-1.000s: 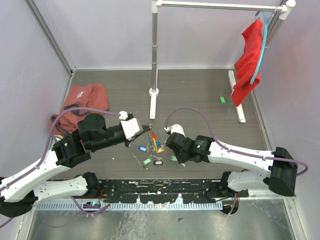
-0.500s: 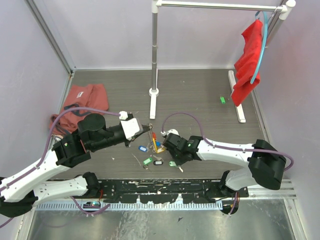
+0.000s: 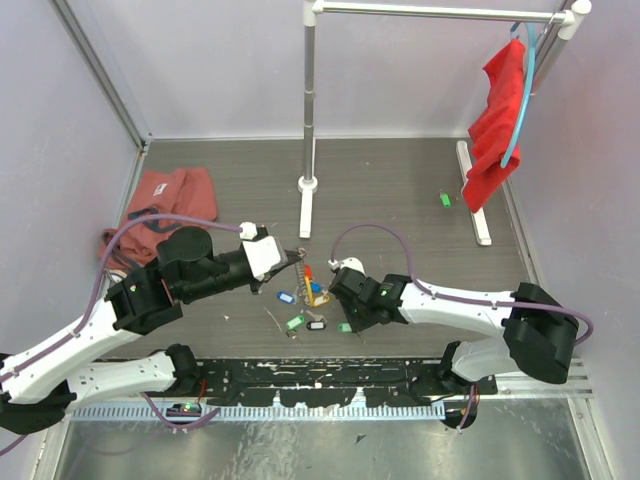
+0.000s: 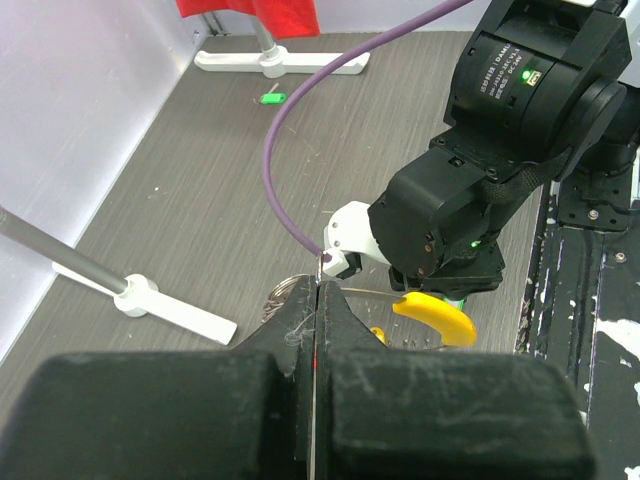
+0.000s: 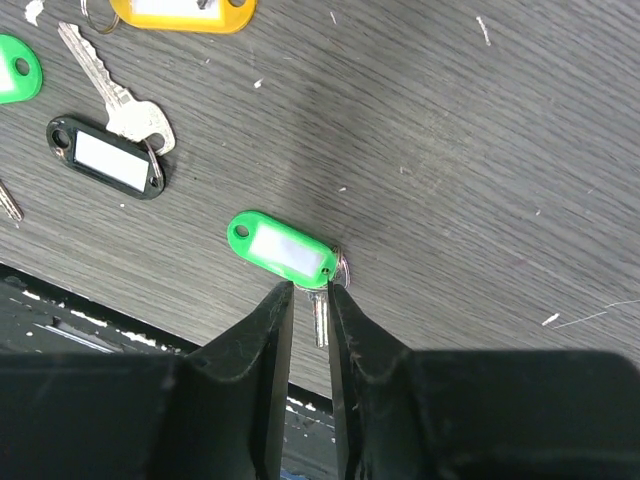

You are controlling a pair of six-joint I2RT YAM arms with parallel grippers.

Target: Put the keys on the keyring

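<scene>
**The left gripper [image 4: 318,298] held the keyring [image 4: 284,297]; the right gripper [image 5: 310,293] stood over a green-tagged key [image 5: 282,248].**

The left jaws were pressed tightly together on the silvery keyring. It stuck out past the fingertips, above the bench [image 3: 400,200], near the middle of the near edge. The right fingers [image 5: 275,315] were a little apart, one on each side of the metal blade [image 5: 318,322] of the green-tagged key. This key lay flat on the bench, close to the near edge, and I could not tell if the fingers touched the blade. The rest of the keys [image 3: 316,324] lay loose just beside it, a little further from the near edge. Among them were a black-tagged key [image 5: 108,160] and a yellow-tagged key [image 5: 185,12]. A red cloth [image 3: 165,195] lay crumpled by the left edge.
</scene>
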